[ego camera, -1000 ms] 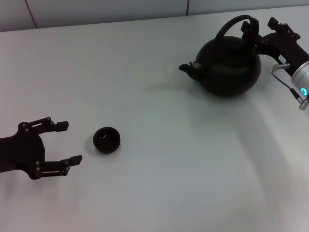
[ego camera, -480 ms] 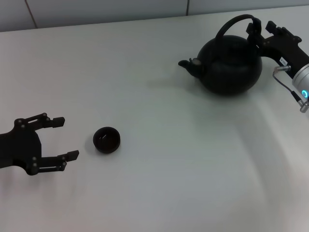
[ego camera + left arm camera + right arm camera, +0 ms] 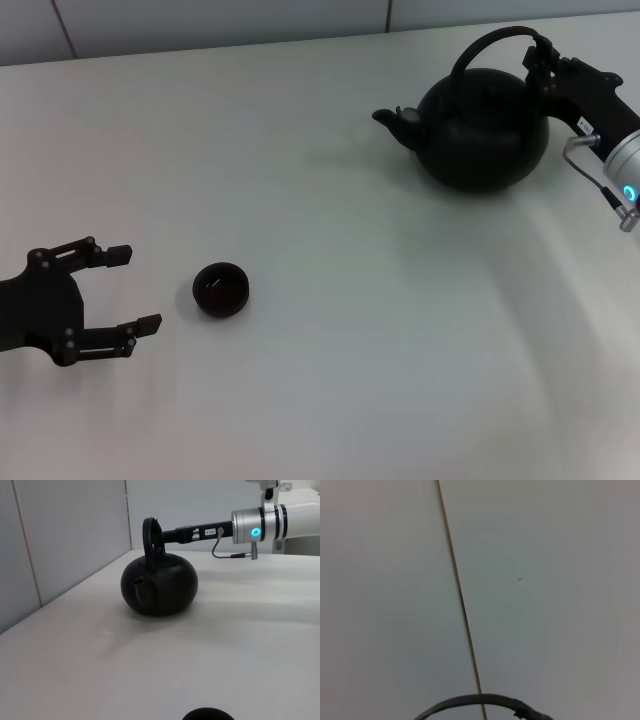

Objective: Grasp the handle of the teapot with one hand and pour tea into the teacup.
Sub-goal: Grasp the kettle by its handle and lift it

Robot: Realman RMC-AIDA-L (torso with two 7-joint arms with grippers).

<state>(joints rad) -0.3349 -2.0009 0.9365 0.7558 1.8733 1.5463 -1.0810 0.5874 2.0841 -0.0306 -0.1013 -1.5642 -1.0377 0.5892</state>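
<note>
The matte-black teapot [image 3: 483, 135] is at the far right of the white table, spout pointing left. Its arched handle [image 3: 490, 40] rises over the top. My right gripper [image 3: 545, 62] is shut on the handle's right end. The left wrist view shows the teapot [image 3: 159, 587] and the handle [image 3: 150, 532] with the right gripper [image 3: 162, 536] clamped on it. A thin arc of the handle [image 3: 470, 700] shows in the right wrist view. The tiny black teacup [image 3: 220, 289] stands at the front left. My left gripper [image 3: 125, 290] is open and empty, left of the cup and apart from it.
The white table [image 3: 350, 330] stretches between cup and teapot. A grey panelled wall [image 3: 200, 20] runs along the table's far edge. The right arm's silver wrist with a blue light [image 3: 625, 170] and a cable loop is at the right edge.
The teapot has shifted slightly right and back with the right gripper on its handle. The left gripper has barely moved, still to the left of the cup.
</note>
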